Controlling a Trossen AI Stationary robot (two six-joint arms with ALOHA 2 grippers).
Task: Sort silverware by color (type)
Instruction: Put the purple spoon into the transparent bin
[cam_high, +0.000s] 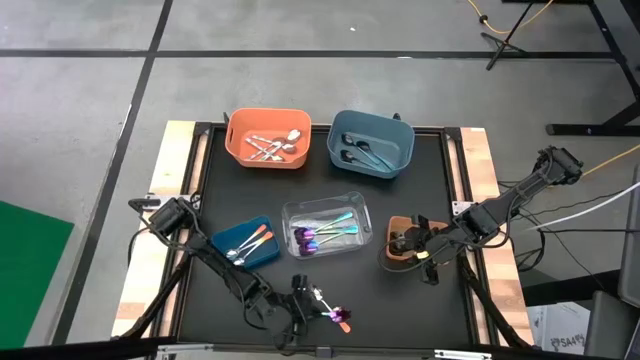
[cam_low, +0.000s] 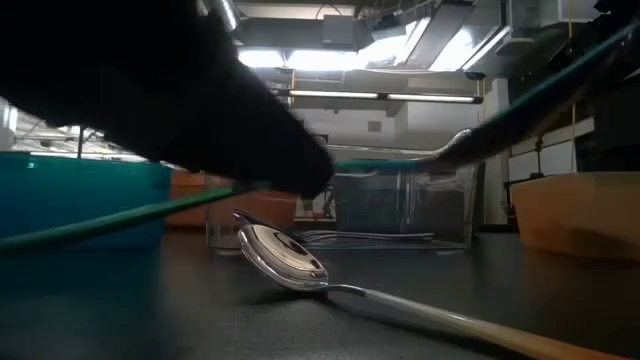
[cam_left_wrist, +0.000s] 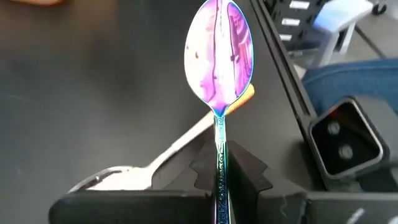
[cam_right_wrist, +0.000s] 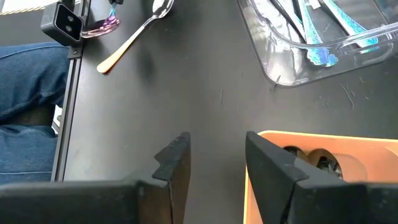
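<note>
My left gripper (cam_high: 303, 298) is near the table's near edge, shut on an iridescent purple-teal spoon (cam_left_wrist: 221, 59). Under that spoon a silver spoon with an orange handle (cam_right_wrist: 132, 38) lies flat on the black table, close up in the low view (cam_low: 283, 260). My right gripper (cam_right_wrist: 214, 155) is open at the table's right side, over the near rim of the brown bin (cam_high: 398, 250). More iridescent pieces lie in the clear bin (cam_high: 325, 226). My left gripper pinches the iridescent spoon's handle (cam_left_wrist: 219, 163) between its two fingers, which lie along it. The fingers come roughly level from the table's left. The purple bowl (cam_left_wrist: 221, 59) sticks out past the fingertips, held above the orange-handled spoon and clear of the table.
The orange bin (cam_high: 267, 138) holds plain silver pieces, and the large blue bin (cam_high: 370, 143) holds dark ones. A small blue bin (cam_high: 247, 243) holds pieces with orange handles. Bare black table lies between the bins and the near edge. A person's blue-clad leg (cam_right_wrist: 28, 68) shows beyond the near edge.
</note>
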